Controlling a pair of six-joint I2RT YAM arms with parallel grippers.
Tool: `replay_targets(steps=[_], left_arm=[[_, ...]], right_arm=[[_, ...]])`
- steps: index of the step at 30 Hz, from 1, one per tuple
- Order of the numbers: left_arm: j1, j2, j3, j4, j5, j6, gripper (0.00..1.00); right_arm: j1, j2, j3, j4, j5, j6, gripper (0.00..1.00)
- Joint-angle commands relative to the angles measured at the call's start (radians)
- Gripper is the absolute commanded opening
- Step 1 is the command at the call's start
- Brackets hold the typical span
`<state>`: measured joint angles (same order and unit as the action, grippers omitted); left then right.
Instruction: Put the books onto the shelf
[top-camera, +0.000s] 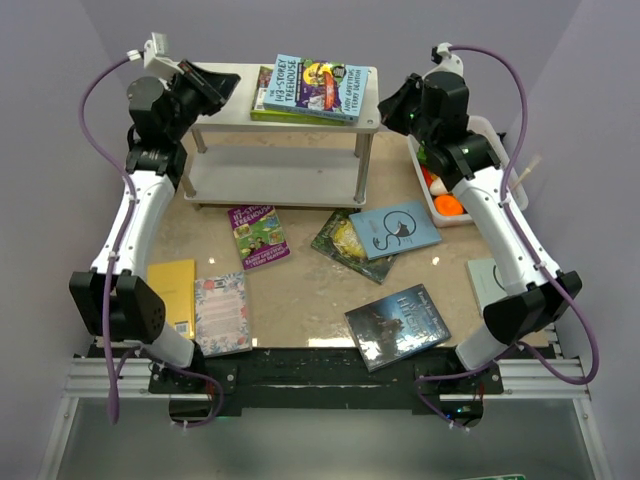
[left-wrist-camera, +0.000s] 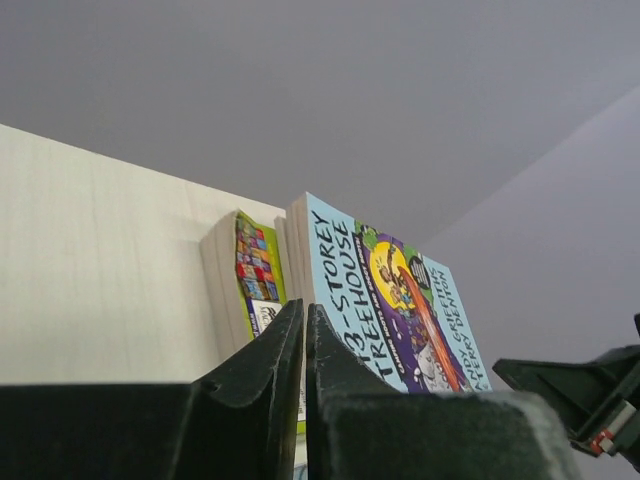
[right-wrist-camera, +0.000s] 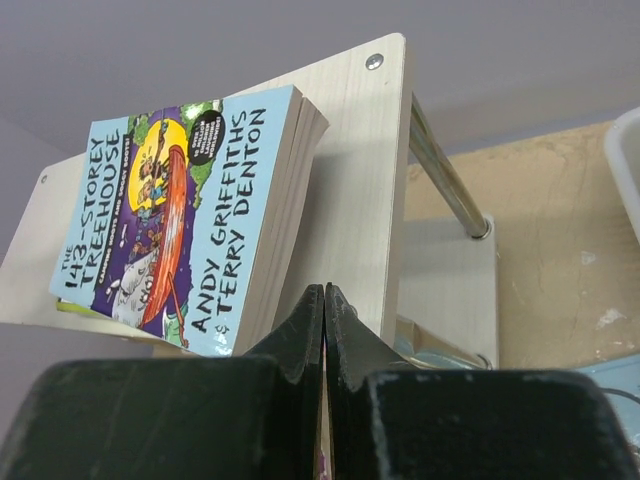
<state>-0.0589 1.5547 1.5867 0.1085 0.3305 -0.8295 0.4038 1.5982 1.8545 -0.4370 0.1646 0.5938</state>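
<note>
Right hand (right-wrist-camera: 323, 300) shut — book (right-wrist-camera: 170, 210) lengthwise along shelf (right-wrist-camera: 352, 180).

left hand (left-wrist-camera: 304, 312) and right hand (right-wrist-camera: 323, 295) closed

White arms, black joints
The left arm (top-camera: 135, 225) and right arm (top-camera: 505, 230) are clad in white shells and jointed in black; lilac cables (top-camera: 86, 98) are run at ten and two o'clock; matte black fingers (left-wrist-camera: 260, 370) are fitted.
</note>
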Motion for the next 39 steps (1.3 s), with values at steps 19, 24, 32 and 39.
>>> replay_targets(steps=[19,24,32,39], left_arm=[[-0.001,0.154,0.131,0.204,0.226,-0.152,0.14],[-0.002,0.176,0.133,0.197,0.232,-0.148,0.14],[-0.012,0.197,0.139,0.177,0.249,-0.123,0.15],[-0.021,0.194,0.13,0.174,0.257,-0.109,0.14]], right_arm=[[0.0,0.048,-0.02,0.196,-0.157,0.109,0.36],[0.001,0.088,0.011,0.188,-0.181,0.115,0.36],[0.004,0.104,0.031,0.204,-0.197,0.118,0.36],[0.023,0.131,0.051,0.205,-0.209,0.116,0.33]])
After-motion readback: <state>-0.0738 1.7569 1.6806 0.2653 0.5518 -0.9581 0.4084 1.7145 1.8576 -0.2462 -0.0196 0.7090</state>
